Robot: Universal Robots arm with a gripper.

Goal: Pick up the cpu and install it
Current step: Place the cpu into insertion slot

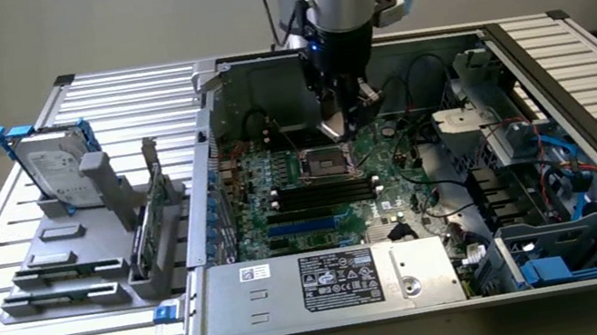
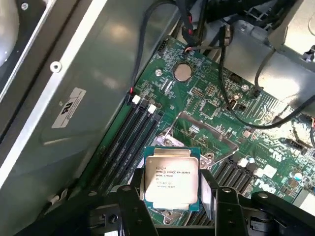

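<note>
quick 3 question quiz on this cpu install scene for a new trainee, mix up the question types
1. True or false: the cpu already lies seated in the socket.
2. What is the gripper holding? A) a hard drive B) the cpu C) a loose cable
3. In the exterior view, on which side of the computer case does the hard drive stand?

Key: 1 false, the chip is clamped between the fingers above the board. 2 B. 3 the exterior view's left, upright in a grey rack outside the case.
</note>
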